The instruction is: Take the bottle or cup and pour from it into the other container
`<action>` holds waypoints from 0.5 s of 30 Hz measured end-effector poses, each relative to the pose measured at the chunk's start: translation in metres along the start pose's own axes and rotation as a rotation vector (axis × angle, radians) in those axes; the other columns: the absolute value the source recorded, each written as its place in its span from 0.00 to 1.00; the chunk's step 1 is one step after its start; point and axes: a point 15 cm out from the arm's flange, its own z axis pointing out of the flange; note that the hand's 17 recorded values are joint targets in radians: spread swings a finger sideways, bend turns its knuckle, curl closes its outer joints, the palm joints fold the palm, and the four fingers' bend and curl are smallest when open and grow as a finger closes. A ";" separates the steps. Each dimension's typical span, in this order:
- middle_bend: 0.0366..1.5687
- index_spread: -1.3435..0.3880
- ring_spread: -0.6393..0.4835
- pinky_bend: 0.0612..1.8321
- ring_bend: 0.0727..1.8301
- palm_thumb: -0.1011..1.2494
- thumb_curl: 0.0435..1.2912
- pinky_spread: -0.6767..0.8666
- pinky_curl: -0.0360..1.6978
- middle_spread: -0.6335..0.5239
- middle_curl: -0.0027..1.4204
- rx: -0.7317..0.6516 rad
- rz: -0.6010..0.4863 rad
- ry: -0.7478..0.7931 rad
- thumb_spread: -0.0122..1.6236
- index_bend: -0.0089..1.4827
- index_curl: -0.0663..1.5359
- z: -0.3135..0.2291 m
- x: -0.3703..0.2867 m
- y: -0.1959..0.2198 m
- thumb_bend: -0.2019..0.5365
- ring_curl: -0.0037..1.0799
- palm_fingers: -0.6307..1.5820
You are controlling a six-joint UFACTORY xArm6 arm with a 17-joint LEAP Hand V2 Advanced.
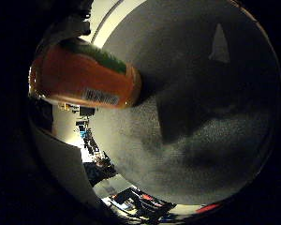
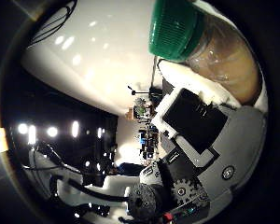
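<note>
An orange bottle (image 1: 84, 75) with a green label band and a barcode lies close across the palm in the right little finger side palm view, above a grey tabletop (image 1: 206, 112). In the right thumb side palm view I see its green screw cap (image 2: 177, 28) and clear neck with brownish-orange drink inside (image 2: 224, 56). My hand (image 2: 201, 140) shows as white and black parts right beside the bottle's neck, with its fingers curled against the bottle.
A pale patch (image 1: 220, 42) lies on the grey tabletop. A white rim (image 1: 70, 159) borders the table. Room clutter (image 1: 131, 199) lies beyond it. A wide white surface (image 2: 93, 65) and bright lamps (image 2: 47, 129) show in the thumb side view.
</note>
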 end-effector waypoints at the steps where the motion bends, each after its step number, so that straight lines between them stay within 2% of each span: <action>1: 0.85 0.64 0.38 0.81 0.75 0.94 0.54 0.30 0.29 0.43 0.54 -0.006 -0.008 0.002 0.42 0.74 0.60 0.001 -0.005 -0.002 0.26 0.60 0.77; 8: 0.87 0.65 0.36 0.80 0.74 0.94 0.63 0.31 0.34 0.44 0.56 -0.099 -0.084 0.032 0.32 0.76 0.61 0.015 -0.053 -0.012 0.25 0.67 0.77; 15: 0.87 0.65 0.35 0.79 0.72 0.92 0.68 0.31 0.38 0.44 0.56 -0.174 -0.199 0.115 0.27 0.77 0.62 0.031 -0.122 -0.031 0.25 0.73 0.77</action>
